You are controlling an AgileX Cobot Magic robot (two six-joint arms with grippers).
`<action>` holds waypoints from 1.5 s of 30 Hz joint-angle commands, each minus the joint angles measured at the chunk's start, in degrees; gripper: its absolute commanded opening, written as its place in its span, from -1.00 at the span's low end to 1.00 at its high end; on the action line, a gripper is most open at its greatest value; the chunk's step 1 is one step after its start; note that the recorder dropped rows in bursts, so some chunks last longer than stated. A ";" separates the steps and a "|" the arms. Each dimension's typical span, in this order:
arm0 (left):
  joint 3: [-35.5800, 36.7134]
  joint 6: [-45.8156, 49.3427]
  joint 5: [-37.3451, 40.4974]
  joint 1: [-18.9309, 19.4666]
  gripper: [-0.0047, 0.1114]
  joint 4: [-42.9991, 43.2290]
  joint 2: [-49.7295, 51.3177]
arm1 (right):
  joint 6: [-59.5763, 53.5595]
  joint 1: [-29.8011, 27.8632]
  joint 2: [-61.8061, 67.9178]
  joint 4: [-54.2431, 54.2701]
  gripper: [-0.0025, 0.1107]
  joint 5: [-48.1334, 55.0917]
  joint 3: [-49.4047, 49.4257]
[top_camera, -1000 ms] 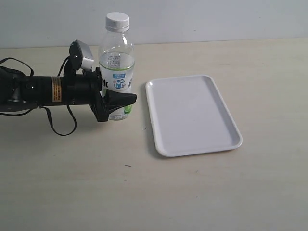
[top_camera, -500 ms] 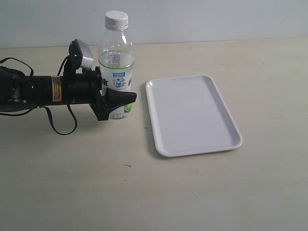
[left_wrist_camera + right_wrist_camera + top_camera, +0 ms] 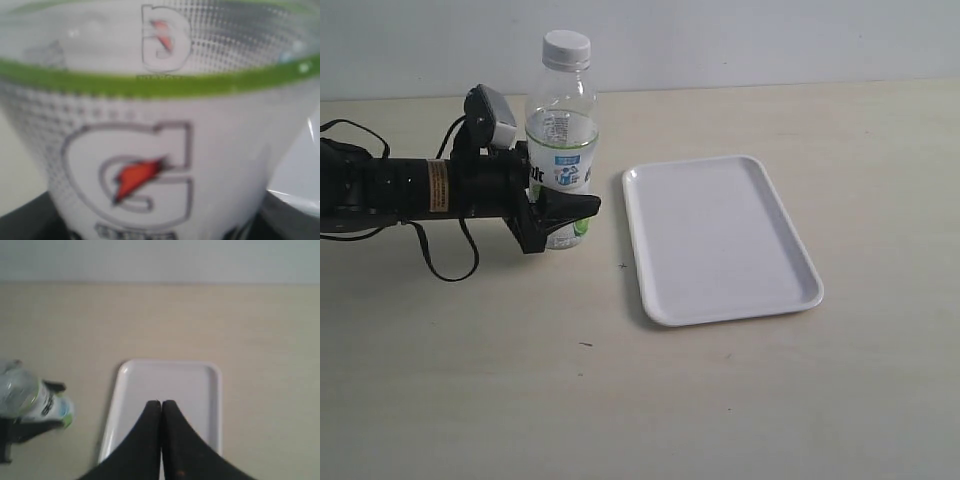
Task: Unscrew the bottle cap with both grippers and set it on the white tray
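The clear bottle [image 3: 560, 140] stands upright on the table left of the white tray [image 3: 720, 240], with its white ribbed cap [image 3: 566, 47] screwed on top. My left gripper [image 3: 565, 212] reaches in from the left and is shut on the bottle's lower body at the label. The left wrist view is filled by the blurred label [image 3: 150, 150], with dark fingers [image 3: 25, 222] at the corners. My right gripper [image 3: 161, 404] is shut with nothing in it. It hangs over the tray [image 3: 192, 382] and is out of the exterior view. The bottle [image 3: 30, 397] shows at that view's edge.
The pale wooden table [image 3: 620, 400] runs back to a light wall. The left arm, with its orange label [image 3: 438, 186] and black cables [image 3: 440, 265], lies along the table's left side. The tray holds nothing.
The bottle top wobbles slightly, ending a little to the right. The left gripper keeps its hold and barely shifts.
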 commanded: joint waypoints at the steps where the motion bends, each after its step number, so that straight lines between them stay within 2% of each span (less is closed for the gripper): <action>1: -0.28 1.40 -1.51 0.02 -0.92 -1.46 -0.41 | -9.88 0.03 12.72 9.01 -0.58 15.47 -10.87; 3: -0.28 1.64 -1.40 -0.08 -0.92 -1.49 -0.41 | -12.93 0.03 16.18 11.91 -0.34 16.47 -13.77; 6: -0.28 3.83 -1.02 -0.47 -0.92 -1.49 -0.41 | -16.58 0.03 20.02 16.11 -0.14 17.13 -17.10; 9: -0.28 3.97 0.70 -0.98 -0.92 -1.37 -0.41 | -25.84 0.74 22.09 21.75 -0.04 20.44 -18.70; 11: -0.28 3.97 1.32 -1.43 -0.92 -1.08 -0.41 | -29.11 1.99 22.25 21.89 0.04 19.69 -18.80; 13: -0.28 3.97 1.32 -1.74 -0.92 -0.85 -0.41 | -27.77 2.89 22.35 22.52 0.05 17.58 -18.80; 15: -0.28 3.97 1.32 -1.82 -0.92 -0.85 -0.41 | -20.67 3.00 22.52 25.84 0.02 16.99 -18.80; 19: -0.28 3.97 1.32 -1.81 -0.92 -0.95 -0.41 | -22.52 3.51 23.22 29.84 0.08 17.39 -18.80; 21: -0.28 3.97 1.32 -1.81 -0.92 -0.95 -0.41 | -22.53 4.44 23.27 27.75 0.14 16.53 -18.80; 29: -0.28 3.97 1.32 -1.81 -0.92 -0.95 -0.41 | -16.89 9.55 23.97 10.84 0.14 15.28 -19.21; 36: -0.28 3.97 1.58 -1.81 -0.92 -0.02 -0.41 | -7.26 12.90 24.86 -6.88 0.14 16.78 -26.91; 45: -0.28 3.97 3.21 -1.81 -0.92 1.67 -0.41 | -6.97 14.71 29.10 -1.01 0.14 23.86 -35.81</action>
